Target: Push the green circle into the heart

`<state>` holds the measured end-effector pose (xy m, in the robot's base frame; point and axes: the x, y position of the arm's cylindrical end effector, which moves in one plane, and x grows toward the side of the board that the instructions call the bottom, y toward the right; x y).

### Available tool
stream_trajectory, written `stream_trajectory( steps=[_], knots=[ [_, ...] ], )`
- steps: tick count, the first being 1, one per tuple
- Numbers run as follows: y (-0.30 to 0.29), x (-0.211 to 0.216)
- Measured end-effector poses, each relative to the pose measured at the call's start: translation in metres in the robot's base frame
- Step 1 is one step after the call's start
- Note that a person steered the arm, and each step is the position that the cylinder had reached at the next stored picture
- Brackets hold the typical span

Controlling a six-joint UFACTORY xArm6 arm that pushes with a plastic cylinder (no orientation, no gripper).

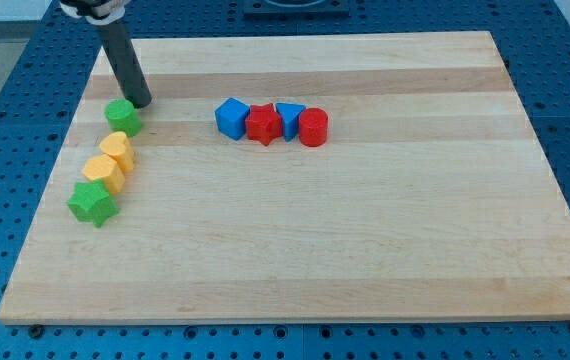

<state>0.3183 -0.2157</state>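
The green circle [122,117] sits near the board's left edge, just above the yellow heart [116,150] and close to touching it. My tip [140,102] rests on the board just above and right of the green circle, against its upper right side. The dark rod rises from there toward the view's top left.
A yellow hexagon-like block [101,172] and a green star [92,203] lie below the heart in a diagonal line. A row of a blue cube [232,117], a red star [263,124], a blue triangle [290,118] and a red cylinder [313,128] sits at centre top.
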Motion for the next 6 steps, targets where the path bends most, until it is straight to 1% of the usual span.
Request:
stream_trajectory(
  steps=[1,3,4,5,6],
  knots=[
    [-0.011,-0.010],
    [-0.011,0.047],
    [-0.011,0.048],
    [-0.013,0.033],
    [-0.044,0.037]
  ],
)
